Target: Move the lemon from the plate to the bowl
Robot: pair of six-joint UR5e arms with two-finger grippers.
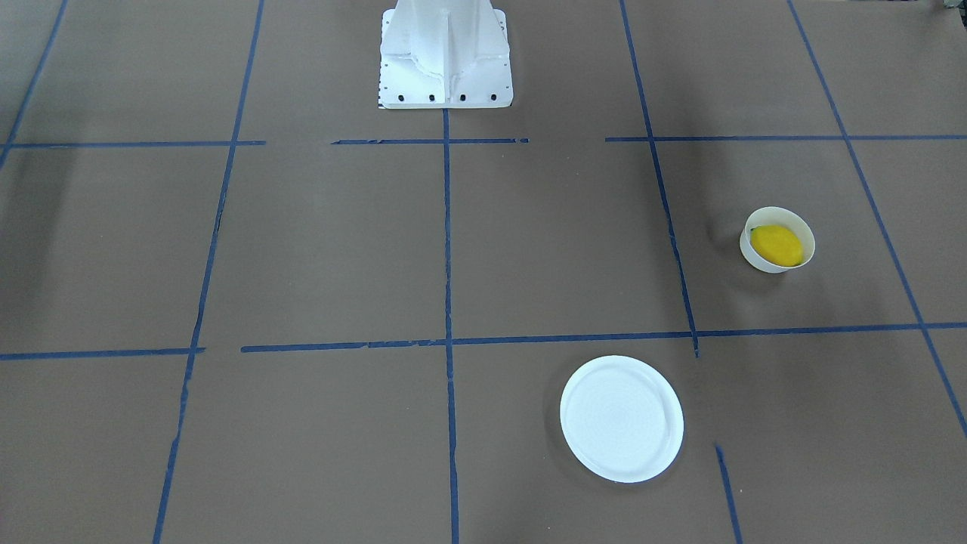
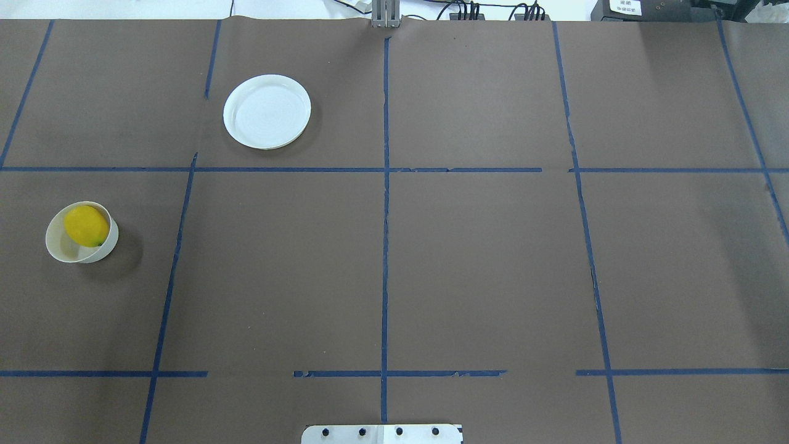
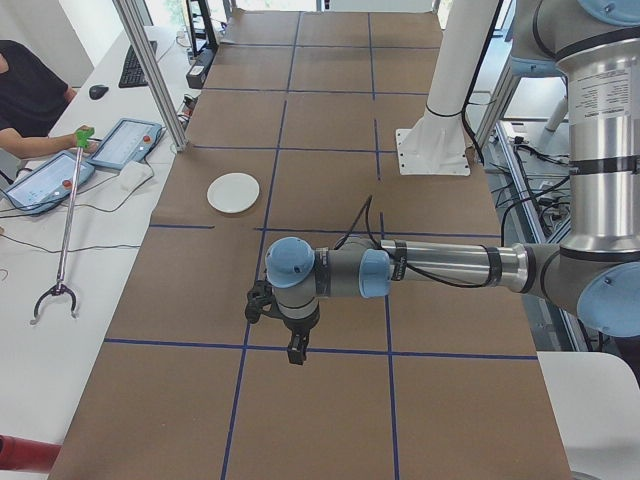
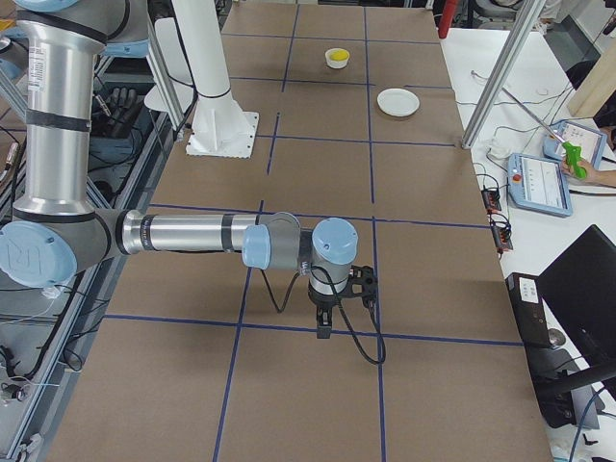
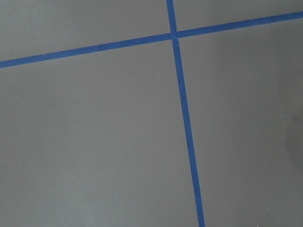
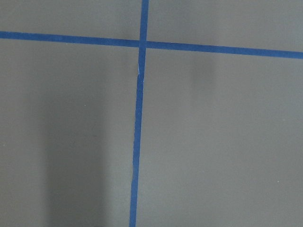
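front: lemon lies in bowl, plate well apart | left side: left jaws point down over worktop, plate far beyond them; apart or together, I cannot tell | right side: right jaws point down, bowl with lemon far beyond; also cannot tell

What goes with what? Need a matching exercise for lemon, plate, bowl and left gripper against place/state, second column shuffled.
Column 1
1. lemon
2. plate
3. bowl
4. left gripper

Column 2
A. lies bare, nothing on it
B. hangs above the table, apart from both dishes
C. sits inside a dish
D. holds the fruit

Pairs: 1-C, 2-A, 3-D, 4-B
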